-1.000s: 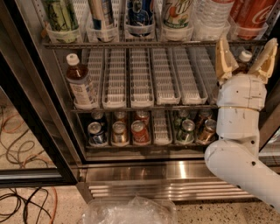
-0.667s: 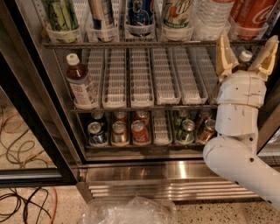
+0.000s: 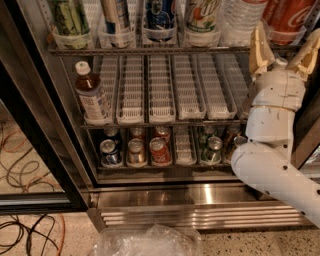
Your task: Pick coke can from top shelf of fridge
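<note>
The coke can (image 3: 289, 15), red with white script, stands at the far right of the top shelf (image 3: 150, 50), a wire rack with clear cup-like lane fronts. Only its lower part shows; the lid is out of view. My gripper (image 3: 284, 47) is open just below and in front of the can, its tan fingers (image 3: 258, 47) pointing up on either side of the can's base. The white arm reaches up from the lower right. The fridge (image 3: 200, 197) has a steel base and an open black-framed door (image 3: 35, 145) at the left.
Other drinks and a water bottle (image 3: 240, 20) fill the top shelf's lanes. A brown-liquid bottle (image 3: 92, 95) stands on the middle rack with white slotted trays. Several cans (image 3: 160, 150) sit on the bottom rack. Cables lie on the floor left; a clear plastic bag (image 3: 145, 242) lies below.
The gripper and arm have shifted very slightly; otherwise nothing has visibly changed.
</note>
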Motion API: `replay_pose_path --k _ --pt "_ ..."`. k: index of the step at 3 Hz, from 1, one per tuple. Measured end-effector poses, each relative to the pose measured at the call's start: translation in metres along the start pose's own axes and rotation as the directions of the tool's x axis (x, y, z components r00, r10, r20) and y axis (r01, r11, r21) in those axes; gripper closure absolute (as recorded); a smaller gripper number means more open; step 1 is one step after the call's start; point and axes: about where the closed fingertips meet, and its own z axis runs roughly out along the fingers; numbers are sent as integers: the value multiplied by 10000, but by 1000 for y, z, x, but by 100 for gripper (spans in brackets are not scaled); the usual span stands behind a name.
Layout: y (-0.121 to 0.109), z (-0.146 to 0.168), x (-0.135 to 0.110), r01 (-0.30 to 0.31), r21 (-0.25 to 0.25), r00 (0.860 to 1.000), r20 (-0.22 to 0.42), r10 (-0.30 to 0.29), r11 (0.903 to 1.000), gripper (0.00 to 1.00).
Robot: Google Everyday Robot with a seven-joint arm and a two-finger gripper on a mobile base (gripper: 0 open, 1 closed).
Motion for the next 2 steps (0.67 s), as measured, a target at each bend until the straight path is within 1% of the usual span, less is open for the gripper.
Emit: replay_pose_path --k 2 --pt "-20 21 2 387 580 9987 317 -406 9976 29"
